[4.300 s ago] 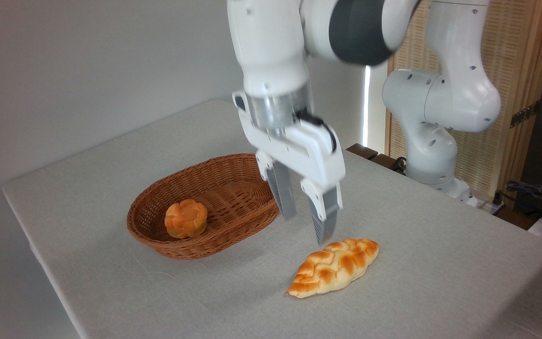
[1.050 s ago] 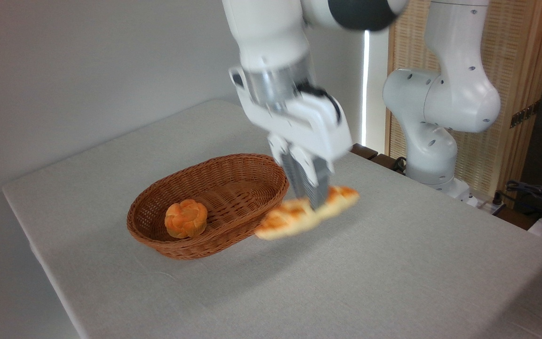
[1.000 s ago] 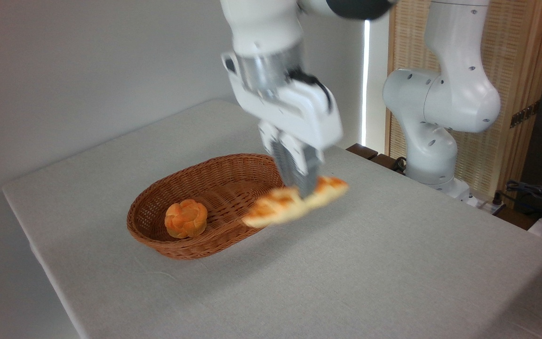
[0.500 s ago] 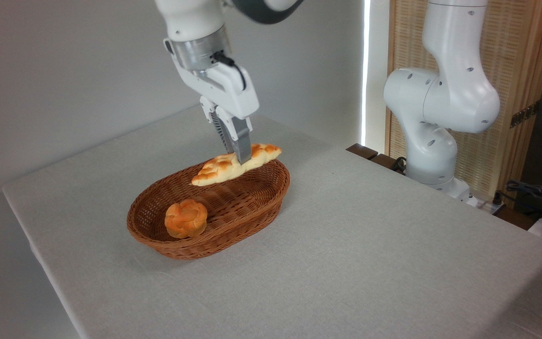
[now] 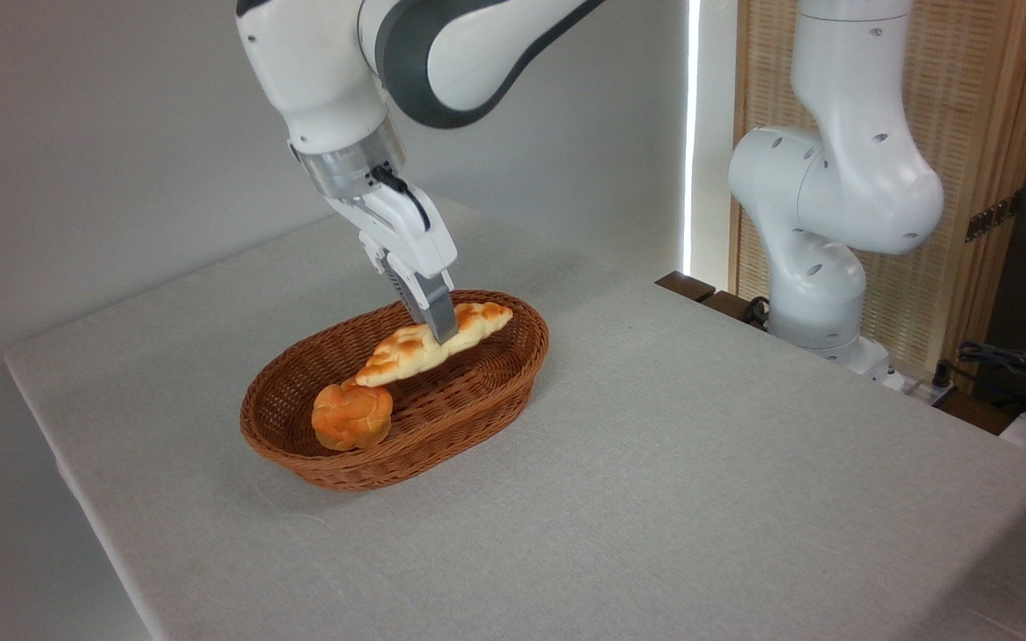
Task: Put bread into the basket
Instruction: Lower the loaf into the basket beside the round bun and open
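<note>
Pinching the bread over the basket, your gripper hid its midsection — the far finger was unseen.

Oval brown woven wicker basket: rough ribbed weave, matt. Long braided golden-orange bread loaf: semi-gloss crust w/ paler matt sides. Small round orange knotted bun: slight sheen. Table: light grey cloth cover, matt, fine-textured. White robot arm shell: smooth glossy plastic. Gripper: white plastic body, grey ridged fingers.
</note>
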Available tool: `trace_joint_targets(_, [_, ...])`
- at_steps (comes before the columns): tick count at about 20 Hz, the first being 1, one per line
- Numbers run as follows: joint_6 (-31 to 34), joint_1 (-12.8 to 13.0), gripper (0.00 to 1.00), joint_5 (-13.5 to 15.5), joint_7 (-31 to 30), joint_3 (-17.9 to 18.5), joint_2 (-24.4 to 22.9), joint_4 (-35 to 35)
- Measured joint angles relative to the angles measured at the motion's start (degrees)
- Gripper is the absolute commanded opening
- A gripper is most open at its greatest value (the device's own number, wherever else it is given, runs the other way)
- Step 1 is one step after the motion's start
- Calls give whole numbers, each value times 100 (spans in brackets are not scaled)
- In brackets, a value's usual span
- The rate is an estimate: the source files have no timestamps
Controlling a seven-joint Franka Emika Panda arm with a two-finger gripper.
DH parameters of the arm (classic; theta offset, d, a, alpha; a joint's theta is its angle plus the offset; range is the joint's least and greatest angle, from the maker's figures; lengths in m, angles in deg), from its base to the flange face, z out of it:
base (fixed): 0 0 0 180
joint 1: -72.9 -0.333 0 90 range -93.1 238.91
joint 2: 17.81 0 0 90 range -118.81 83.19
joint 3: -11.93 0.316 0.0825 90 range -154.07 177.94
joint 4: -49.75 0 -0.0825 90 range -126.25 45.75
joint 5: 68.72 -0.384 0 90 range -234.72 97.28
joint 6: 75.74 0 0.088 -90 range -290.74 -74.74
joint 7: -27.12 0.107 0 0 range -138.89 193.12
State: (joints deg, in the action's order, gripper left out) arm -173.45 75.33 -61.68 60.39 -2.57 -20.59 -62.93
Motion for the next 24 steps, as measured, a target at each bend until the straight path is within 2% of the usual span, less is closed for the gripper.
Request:
trace_joint_targets(1, [0, 3, 84, -1, 0, 0, 14, -55])
trace_joint_targets(4, [-3, 4, 100, -1, -17, 3, 23, -131])
trace_joint_targets(18, [-3, 4, 100, -1, -68, 27, -24, -130])
trace_joint_targets(24, [-16, 6, 100, -10, -67, 272, -164, 26])
